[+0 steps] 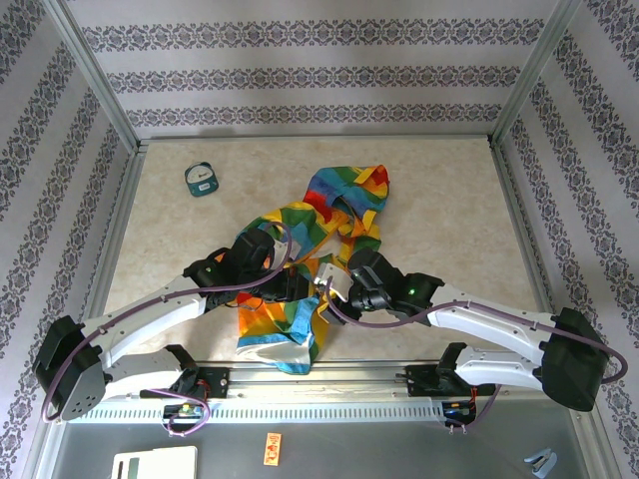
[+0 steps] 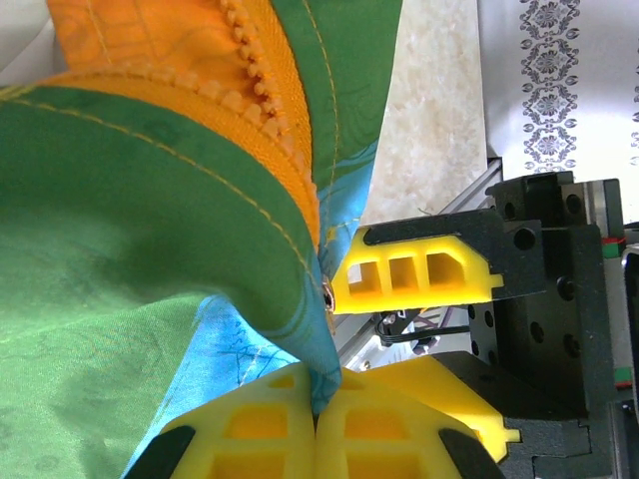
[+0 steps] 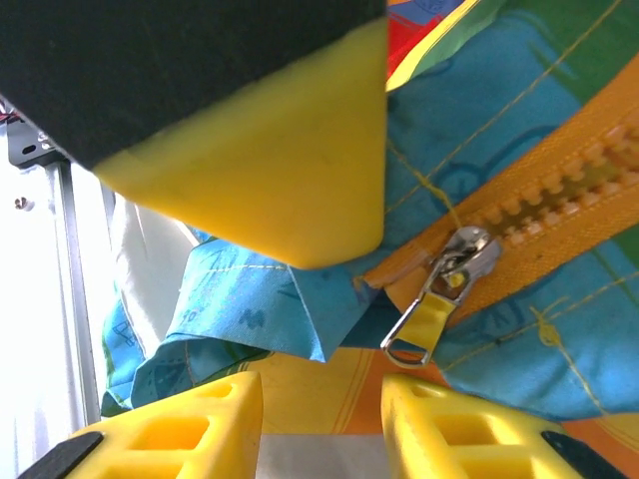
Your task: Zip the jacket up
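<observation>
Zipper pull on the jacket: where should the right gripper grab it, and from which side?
Take the pull tab, not the slider: it hangs free, loop end pointing toward the right gripper. Probably come in from that loop end, closing across its flat faces. The left gripper pinches the jacket edge nearby.

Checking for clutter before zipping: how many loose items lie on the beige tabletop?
2: the jacket in the centre, and a small teal gadget at the far left. Others may be hidden under the jacket.
</observation>
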Robot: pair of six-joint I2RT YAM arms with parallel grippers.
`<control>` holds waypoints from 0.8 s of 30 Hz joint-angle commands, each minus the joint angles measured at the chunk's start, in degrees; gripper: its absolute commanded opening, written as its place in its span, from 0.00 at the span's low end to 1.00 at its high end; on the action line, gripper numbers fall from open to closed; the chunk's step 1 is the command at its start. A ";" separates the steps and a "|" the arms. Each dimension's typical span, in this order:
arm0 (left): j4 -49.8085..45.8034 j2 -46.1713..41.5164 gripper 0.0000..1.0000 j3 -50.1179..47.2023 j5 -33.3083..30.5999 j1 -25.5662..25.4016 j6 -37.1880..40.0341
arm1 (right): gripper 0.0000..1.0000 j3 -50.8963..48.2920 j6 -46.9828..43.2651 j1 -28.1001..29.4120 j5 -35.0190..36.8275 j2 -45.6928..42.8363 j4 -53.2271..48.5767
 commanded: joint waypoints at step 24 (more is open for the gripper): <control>-2.45 -0.21 0.00 1.77 0.05 0.89 1.23 | 0.26 1.60 -6.64 1.46 7.78 -7.87 0.83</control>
